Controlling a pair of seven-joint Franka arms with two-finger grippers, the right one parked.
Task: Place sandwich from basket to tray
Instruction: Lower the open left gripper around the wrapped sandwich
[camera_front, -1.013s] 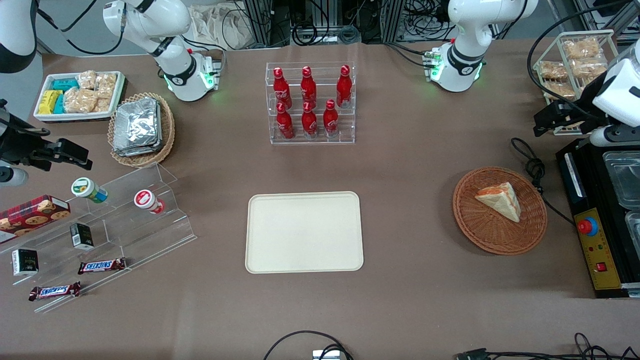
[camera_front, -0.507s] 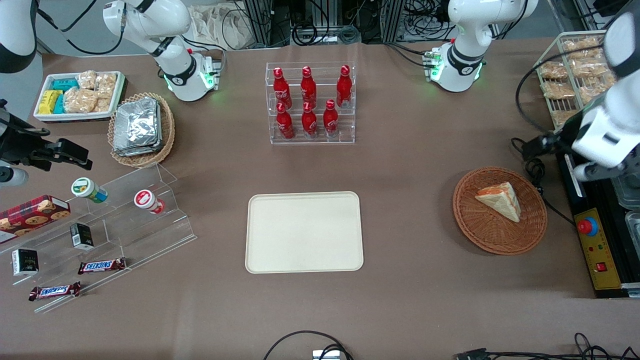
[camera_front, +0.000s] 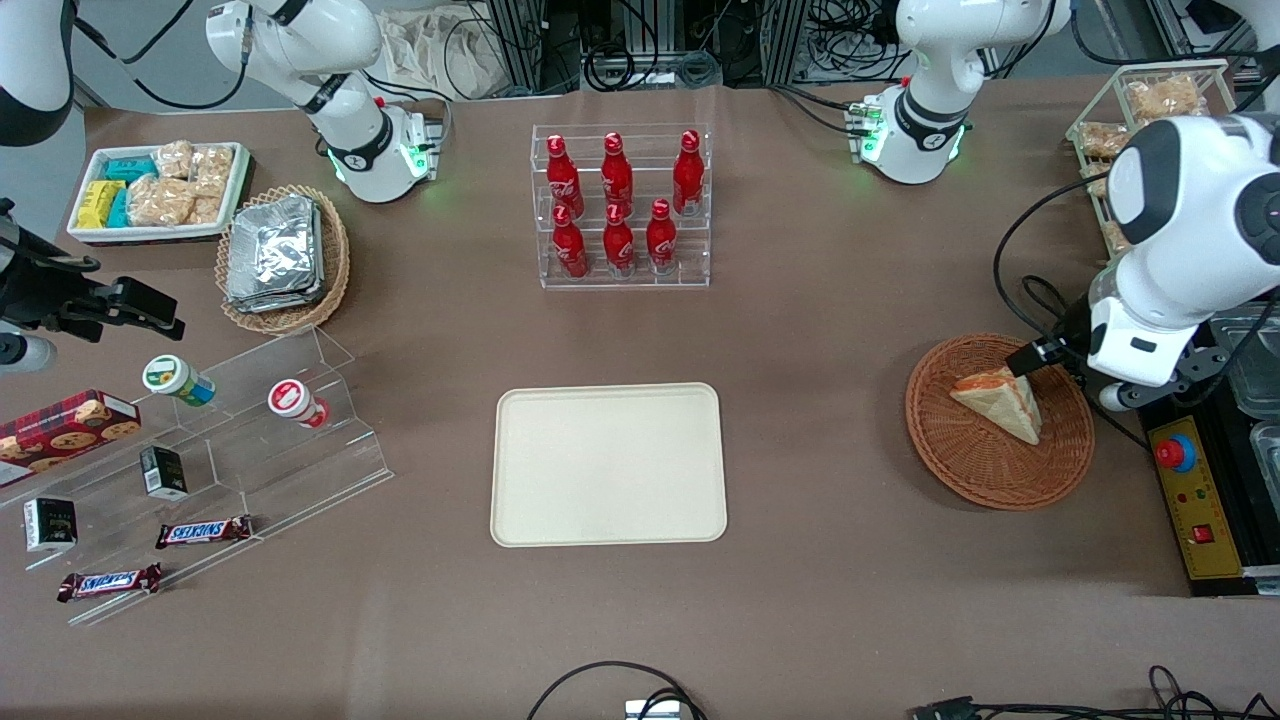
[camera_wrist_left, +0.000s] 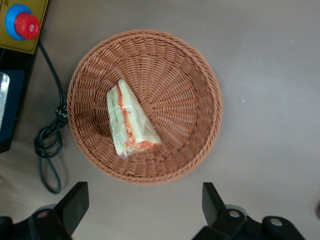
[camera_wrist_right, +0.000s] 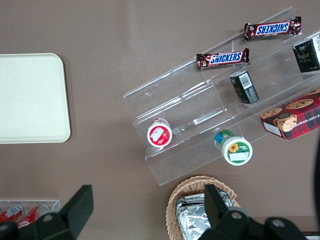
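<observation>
Inside the basket (camera_front: 1000, 455) lies the sandwich (camera_front: 1000, 400), its orange filling edge turned up, touching nothing but the weave. Above the basket's rim hangs the gripper (camera_wrist_left: 145, 210), fingers (camera_wrist_left: 75, 205) spread wide and holding nothing, clear of the sandwich. Just beside the basket a black cable (camera_wrist_left: 50, 145) coils on the table (camera_front: 820, 330). Well apart, toward the table's middle, sits the tray (camera_front: 608, 464), bare.

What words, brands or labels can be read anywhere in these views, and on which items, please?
"SNICKERS": on both candy bars by the clear stand.
Red bottles, cookie box, small dark cartons, round lids: print unreadable.
Sandwich, basket, tray: none.
Gripper hovers open above the basket.
</observation>
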